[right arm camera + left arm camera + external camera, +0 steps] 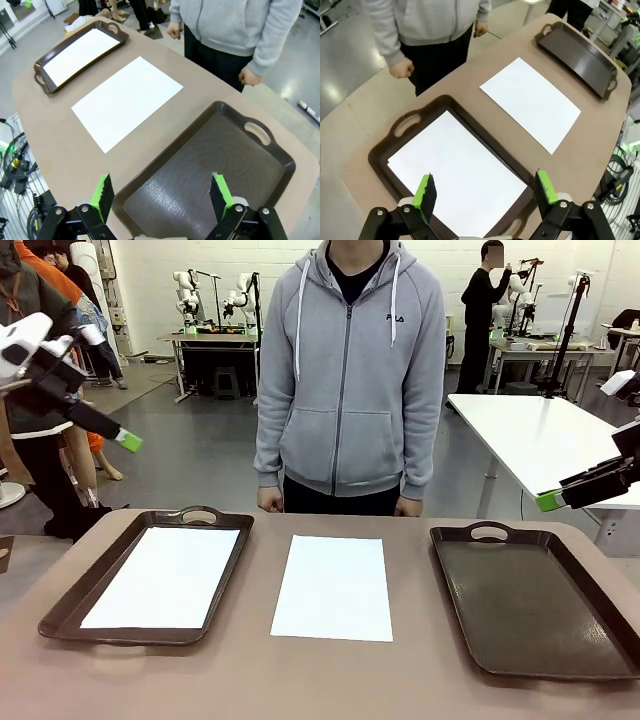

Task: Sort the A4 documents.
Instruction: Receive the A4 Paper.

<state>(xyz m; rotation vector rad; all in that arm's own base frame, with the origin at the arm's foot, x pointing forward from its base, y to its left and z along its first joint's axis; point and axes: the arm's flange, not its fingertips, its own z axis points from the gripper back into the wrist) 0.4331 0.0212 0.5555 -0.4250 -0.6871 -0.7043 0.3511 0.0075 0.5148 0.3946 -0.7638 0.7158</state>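
White A4 paper sheets lie in two places on my table. One thin blank rectangular sheet (165,577) lies flat inside the dark brown handled tray on my left (62,612), covering most of its floor. The second sheet (333,587), just as plain, lies flat on the smooth tan tabletop (250,680) between the two trays, touching neither. The matching dark brown tray on my right (530,610) shows its bare, grainy floor. My left gripper (485,190) hangs in the air above the near end of the left tray, its green-padded fingers (426,192) spread wide and gripping nothing. My right gripper (161,194) hovers the same way over the near end of the right tray, jaws wide apart and holding nothing. From the front I see both arms raised well off the table at its sides. A person in a grey zip hoodie (350,390) stands at the far edge, behind the middle sheet, with both hands (270,502) loosely curled just past the table's rim.
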